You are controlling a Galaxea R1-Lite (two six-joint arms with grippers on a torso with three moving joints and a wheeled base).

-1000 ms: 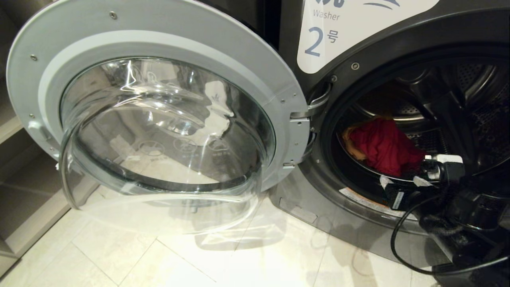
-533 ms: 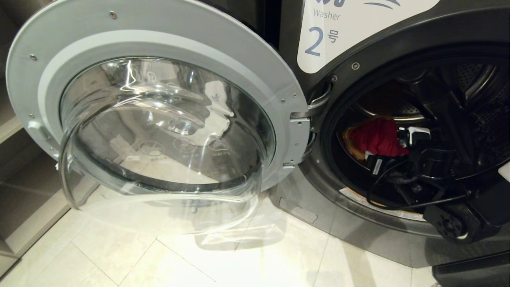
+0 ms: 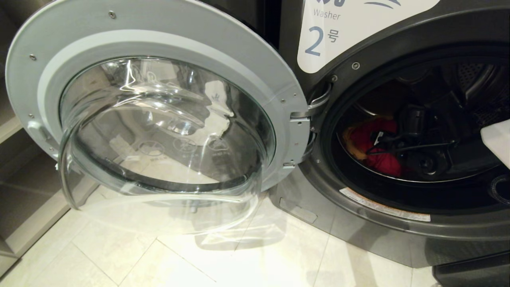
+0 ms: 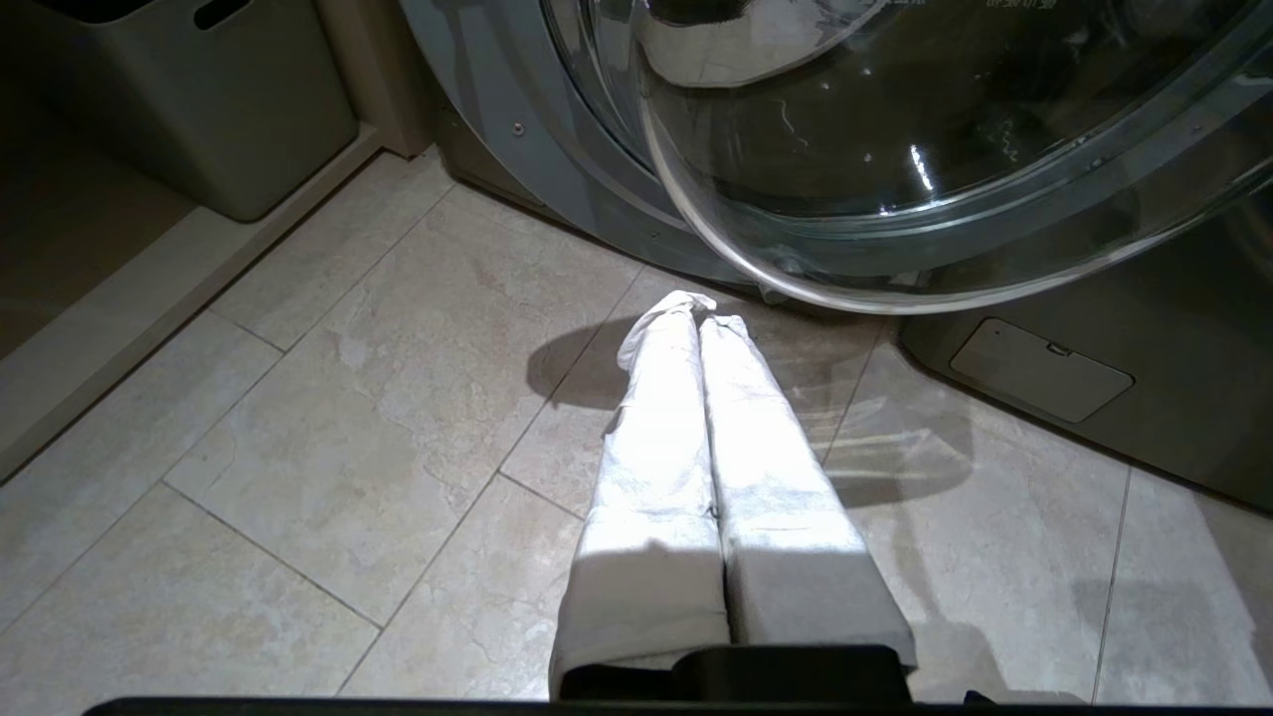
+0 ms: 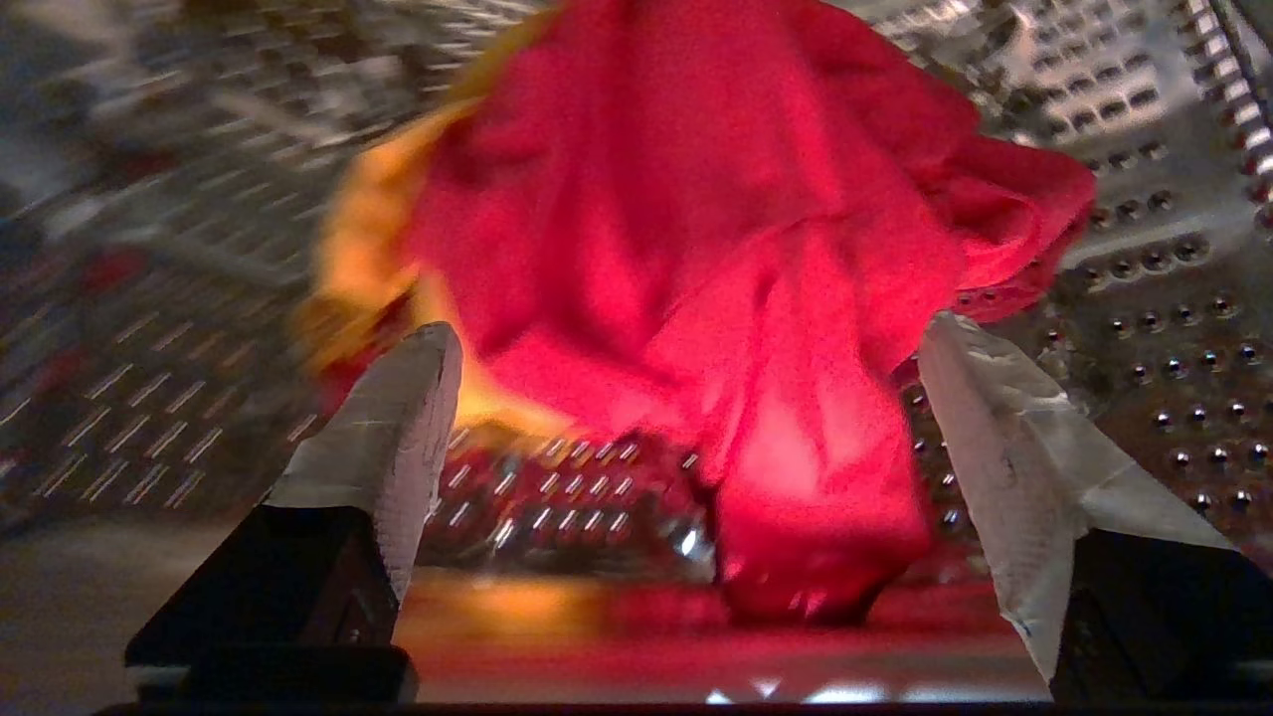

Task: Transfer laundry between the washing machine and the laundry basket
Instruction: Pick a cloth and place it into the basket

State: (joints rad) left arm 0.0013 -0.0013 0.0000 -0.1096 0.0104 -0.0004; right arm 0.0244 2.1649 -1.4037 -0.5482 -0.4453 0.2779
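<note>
1. The washer (image 3: pixel 398 48) runs off the head view's top and right edges; its label (image 3: pixel 342 32) is cut at the top.
2. The right arm (image 3: pixel 414 135) hides part of the red cloth (image 3: pixel 382 163) in the drum; the yellow cloth (image 3: pixel 350 141) shows only as a sliver beside it.
3. The right wrist view is blurred: the drum wall (image 5: pixel 149 298) smears into streaks.
4. The grey bin (image 4: pixel 199 109) is cut by the left wrist view's top edge.
</note>
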